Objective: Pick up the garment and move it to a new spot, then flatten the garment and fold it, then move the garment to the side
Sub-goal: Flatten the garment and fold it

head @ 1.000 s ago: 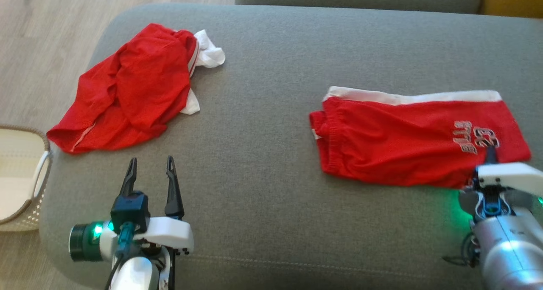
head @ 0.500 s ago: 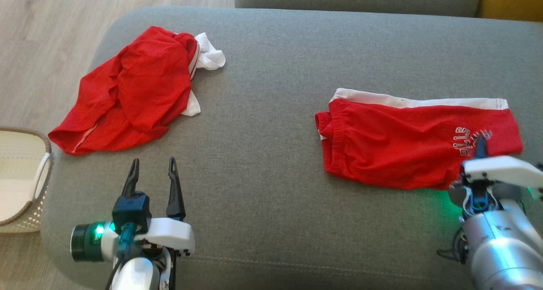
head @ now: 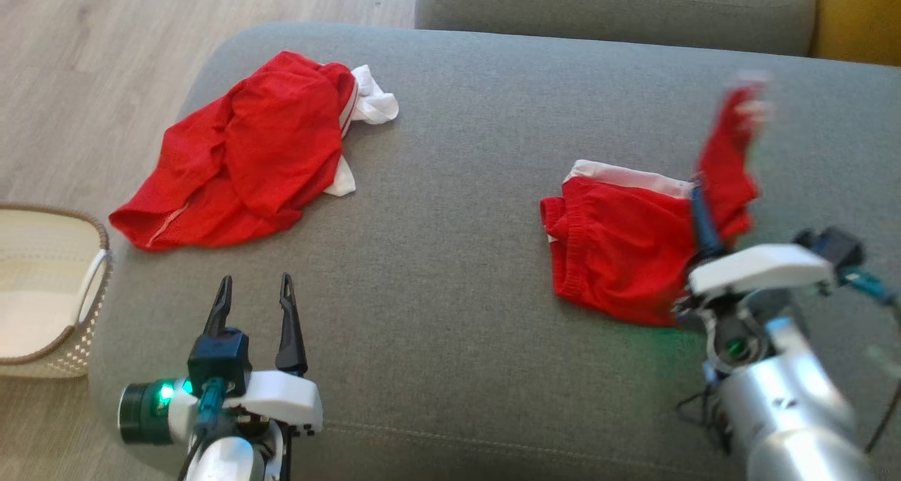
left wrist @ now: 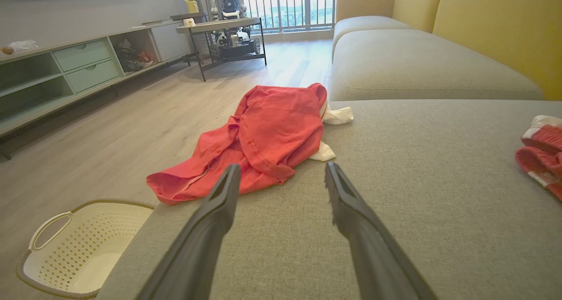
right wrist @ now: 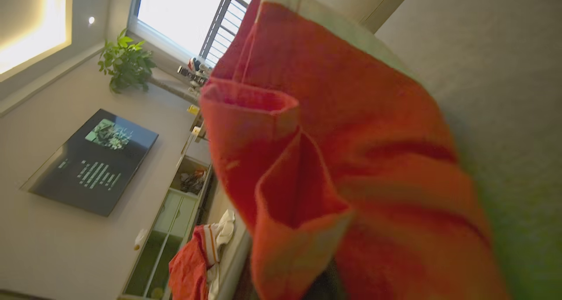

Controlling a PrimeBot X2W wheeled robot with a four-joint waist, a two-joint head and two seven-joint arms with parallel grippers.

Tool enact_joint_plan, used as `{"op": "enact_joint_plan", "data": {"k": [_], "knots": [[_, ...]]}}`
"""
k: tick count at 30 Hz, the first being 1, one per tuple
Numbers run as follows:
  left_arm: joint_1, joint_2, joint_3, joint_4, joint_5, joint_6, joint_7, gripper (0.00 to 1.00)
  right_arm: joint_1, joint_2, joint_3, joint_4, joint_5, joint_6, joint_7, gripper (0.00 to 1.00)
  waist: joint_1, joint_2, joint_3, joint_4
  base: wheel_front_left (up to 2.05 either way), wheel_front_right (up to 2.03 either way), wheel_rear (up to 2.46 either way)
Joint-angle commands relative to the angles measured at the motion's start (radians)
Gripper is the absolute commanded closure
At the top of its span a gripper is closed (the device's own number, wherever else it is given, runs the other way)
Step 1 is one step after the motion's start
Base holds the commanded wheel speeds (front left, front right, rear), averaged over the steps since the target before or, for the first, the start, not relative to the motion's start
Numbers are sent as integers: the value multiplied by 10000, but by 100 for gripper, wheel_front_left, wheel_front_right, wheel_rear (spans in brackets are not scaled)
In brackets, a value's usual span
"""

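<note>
My right gripper (head: 698, 206) is clamped tight on the right end of the red mesh shorts with a white side band (head: 619, 255). It holds that end, blurred, up off the grey fabric sofa cushion (head: 457, 185). The elastic waistband end lies bunched on the cushion, just left of the gripper. My left gripper (head: 255, 287), near left, has its fingers spread wide and holds nothing. On the floor beside it sits a cream perforated plastic basket (head: 63, 351), its pale bottom showing. A crumpled red-and-white garment (head: 246, 157) lies far left, well apart from the shorts.
</note>
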Motion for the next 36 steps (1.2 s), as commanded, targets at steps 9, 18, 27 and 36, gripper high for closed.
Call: {"op": "enact_joint_plan", "data": {"k": [9, 18, 27, 36], "knots": [[-201, 73, 360, -236, 123, -39, -124, 0, 466, 132, 3056, -903, 1516, -2, -576, 100, 1, 0, 25, 393, 0, 0, 0], [-158, 37, 352, -185, 74, -6, -124, 0, 267, 133, 4148, -44, 2013, -2, -877, 38, 1, 0, 102, 522, 0, 0, 0], [-182, -1, 321, -150, 15, 29, -124, 0, 105, 133, 5026, -397, 2402, -2, -988, 0, 1, 0, 157, 441, 0, 0, 0], [-206, -33, 233, -142, -6, 10, -124, 0, 67, 133, 5898, -141, 2651, -2, -739, 0, 1, 0, 271, 404, 0, 0, 0]]}}
